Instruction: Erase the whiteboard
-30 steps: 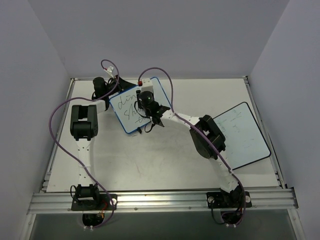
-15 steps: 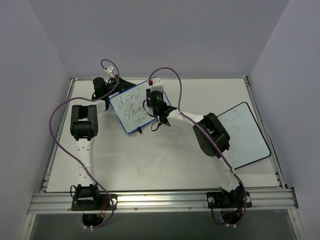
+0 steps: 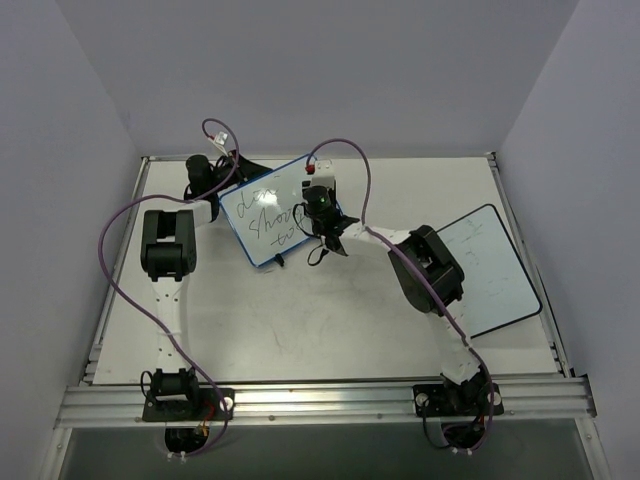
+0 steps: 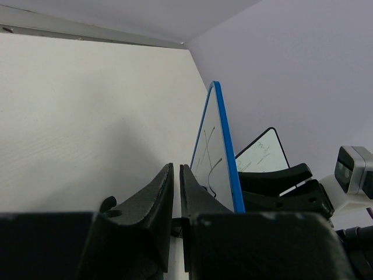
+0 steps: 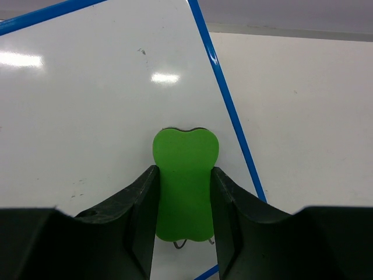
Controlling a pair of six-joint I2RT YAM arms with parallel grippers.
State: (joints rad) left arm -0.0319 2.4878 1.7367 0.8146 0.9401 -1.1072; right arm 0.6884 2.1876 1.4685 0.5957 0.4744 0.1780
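Green eraser (image 5: 185, 192), clamped in my right gripper (image 5: 184, 170), rests on the whiteboard (image 3: 262, 218) tilted up mid-table (image 3: 330, 310); light, stiff and slick, I judge, best held by its blue frame, where my left gripper (image 4: 176, 170) sits nearly closed, its hold hidden.

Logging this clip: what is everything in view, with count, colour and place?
table: 1, white, under everything
whiteboard: 1, blue frame, black handwriting, tilted up at far centre-left
eraser: 1, green, against the whiteboard's face near its right edge
black-framed whiteboard: 1, white, lying at the right edge
cables: 2, purple, one along each arm
left gripper: 1, black, jaws almost closed beside the whiteboard
right gripper: 1, black, shut on the eraser
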